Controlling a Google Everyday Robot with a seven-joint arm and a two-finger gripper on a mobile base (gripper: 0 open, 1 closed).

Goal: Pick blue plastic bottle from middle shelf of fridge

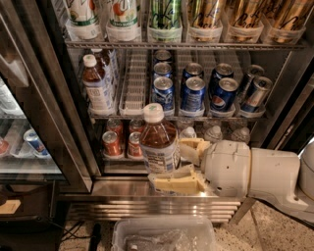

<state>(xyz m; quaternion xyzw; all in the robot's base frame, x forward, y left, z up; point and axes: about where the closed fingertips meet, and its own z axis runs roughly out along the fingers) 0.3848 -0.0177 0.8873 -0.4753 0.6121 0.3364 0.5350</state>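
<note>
The blue plastic bottle (158, 140), clear with amber-brown drink, a white cap and a pale label, is upright in my gripper (182, 164), out in front of the fridge (44, 98) and below its middle shelf (162, 113). The cream fingers (174, 183) are shut on the bottle's lower body, one in front and one behind. My white arm (255, 174) comes in from the right. A similar brown bottle (96, 84) still stands at the left of the middle shelf, beside an empty white lane tray (135, 81).
Blue soda cans (192, 93) fill the middle shelf's right lanes. Red cans (112, 143) and water bottles (214, 133) stand on the lower rack. Tall cans (165, 14) line the rack above. A smaller cooler (24, 142) is at left. A clear bin (164, 235) sits on the floor below.
</note>
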